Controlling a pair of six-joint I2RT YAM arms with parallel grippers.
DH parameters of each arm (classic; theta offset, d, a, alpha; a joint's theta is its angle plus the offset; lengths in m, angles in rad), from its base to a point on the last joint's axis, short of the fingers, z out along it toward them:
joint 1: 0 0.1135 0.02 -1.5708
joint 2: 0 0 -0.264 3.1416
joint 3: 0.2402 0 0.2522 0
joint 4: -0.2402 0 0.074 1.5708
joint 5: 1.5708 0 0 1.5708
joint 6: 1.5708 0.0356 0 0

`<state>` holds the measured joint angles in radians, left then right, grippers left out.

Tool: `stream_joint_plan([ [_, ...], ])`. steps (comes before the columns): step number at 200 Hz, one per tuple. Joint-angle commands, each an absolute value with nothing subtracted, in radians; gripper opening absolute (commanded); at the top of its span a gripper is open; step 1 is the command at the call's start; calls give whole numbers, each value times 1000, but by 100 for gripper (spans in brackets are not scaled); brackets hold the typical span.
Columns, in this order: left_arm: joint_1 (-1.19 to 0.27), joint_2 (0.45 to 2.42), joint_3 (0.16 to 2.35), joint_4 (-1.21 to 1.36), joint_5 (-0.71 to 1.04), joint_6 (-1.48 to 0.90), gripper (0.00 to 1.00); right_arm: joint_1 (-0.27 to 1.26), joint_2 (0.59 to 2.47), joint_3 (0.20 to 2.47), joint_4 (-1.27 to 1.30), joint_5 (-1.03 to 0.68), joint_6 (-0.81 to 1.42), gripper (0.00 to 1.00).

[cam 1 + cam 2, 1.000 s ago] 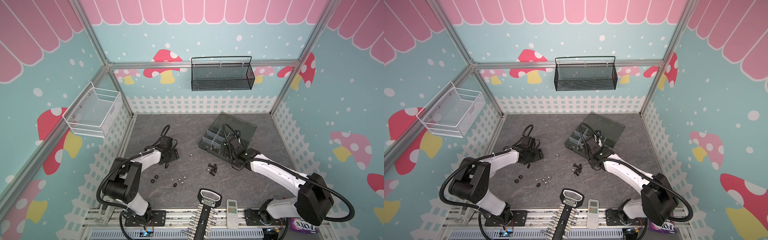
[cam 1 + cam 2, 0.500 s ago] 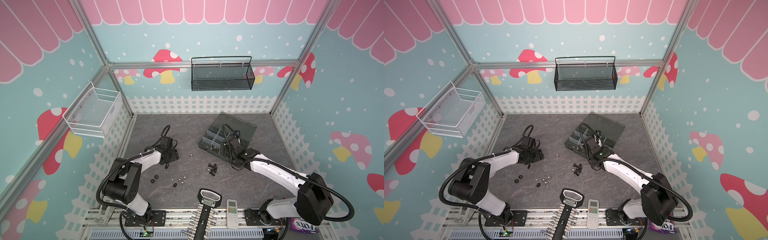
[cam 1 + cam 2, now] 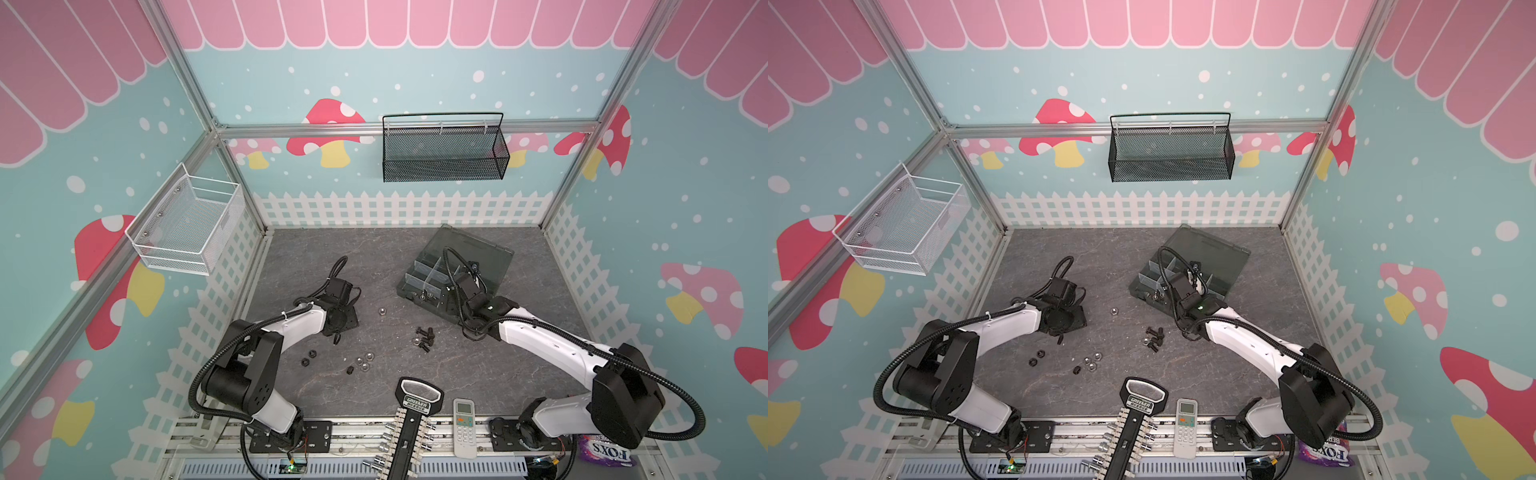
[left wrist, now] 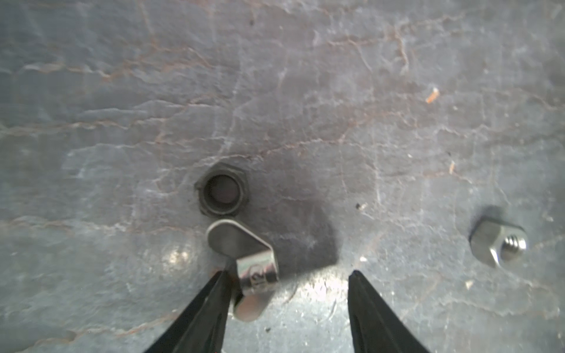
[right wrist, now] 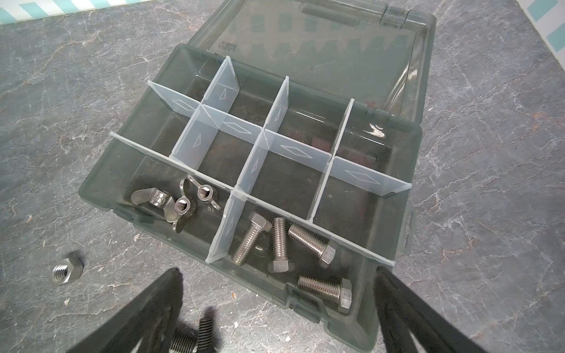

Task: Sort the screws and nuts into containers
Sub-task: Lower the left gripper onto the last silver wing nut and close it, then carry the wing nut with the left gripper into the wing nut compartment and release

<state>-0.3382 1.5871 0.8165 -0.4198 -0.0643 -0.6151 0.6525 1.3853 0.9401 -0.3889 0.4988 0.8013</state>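
silver screws (image 5: 279,241) in organiser compartment (image 5: 360,256), nuts (image 3: 365,365) scattered

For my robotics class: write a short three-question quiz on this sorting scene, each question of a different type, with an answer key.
1. Count: how many silver bolts lie in the organiser box compartment nearest the right gripper?
2. True or false: the box's lid is closed.
3. Name the part lying between the fingertips of the left gripper.
Key: 1. Four. 2. False; it is open. 3. A silver wing nut, touching one finger.
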Motion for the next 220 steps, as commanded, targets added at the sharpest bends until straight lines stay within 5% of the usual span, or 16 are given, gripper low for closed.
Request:
stream_joint_plan([
  [1,-339,1631,837,-472,-131,-645,56,653,1371,945,-393,509,813,98],
  [138,-342,1666,866,-491,-137,-657,22,652,1369,944,-395,521,819,98],
  [220,-380,1606,898,-490,-120,-665,17,652,1380,950,-396,520,819,98],
])
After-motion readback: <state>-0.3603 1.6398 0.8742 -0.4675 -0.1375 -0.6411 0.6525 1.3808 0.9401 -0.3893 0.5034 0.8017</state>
